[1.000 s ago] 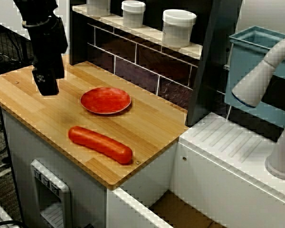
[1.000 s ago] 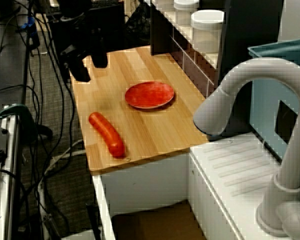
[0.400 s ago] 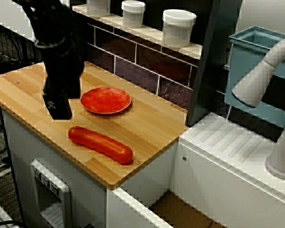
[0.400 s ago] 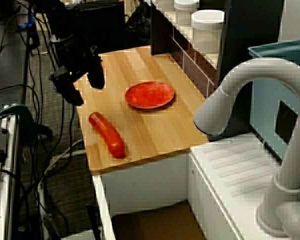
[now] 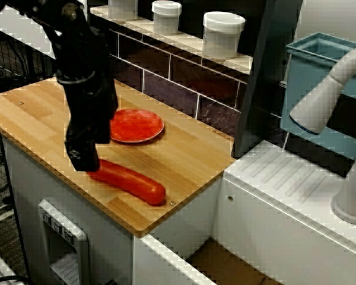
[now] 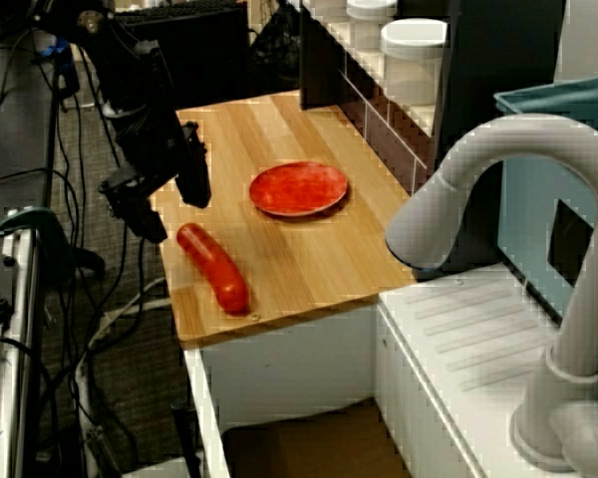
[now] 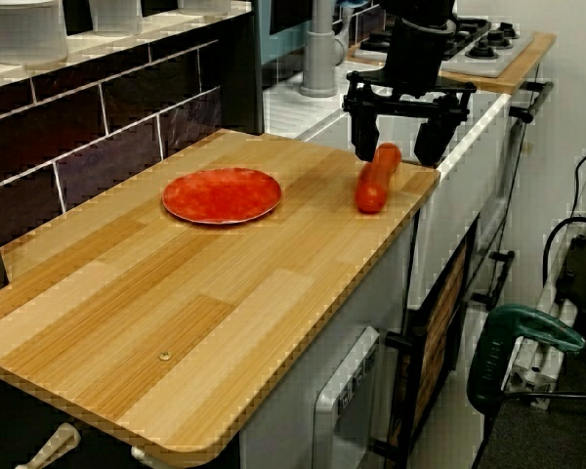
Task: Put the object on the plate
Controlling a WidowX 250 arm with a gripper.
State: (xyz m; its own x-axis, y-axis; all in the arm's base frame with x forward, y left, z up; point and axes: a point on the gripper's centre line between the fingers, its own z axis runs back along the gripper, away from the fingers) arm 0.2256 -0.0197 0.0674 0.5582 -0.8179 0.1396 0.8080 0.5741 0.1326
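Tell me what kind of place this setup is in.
Most likely a toy kitchen in a lab: a wooden counter with a tiled backsplash, a grey faucet over a white sink unit, and a stovetop beyond. Loose cables on the floor suggest a workshop.

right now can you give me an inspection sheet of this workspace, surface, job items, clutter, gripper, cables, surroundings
surface: wooden counter, flat, with a small screw head near its front.
job's things: red sausage lies on the counter near its edge, apart from the red plate, which holds nothing.
clutter: nothing seen on the counter besides those two.
grippers: gripper is open, its fingers straddling one end of the sausage, not closed on it.
cables: black cables hang by the arm and trail on the floor.
surroundings: white jars on a shelf above dark tiles, grey faucet over a white sink top, teal bin, green tool on a metal rail.
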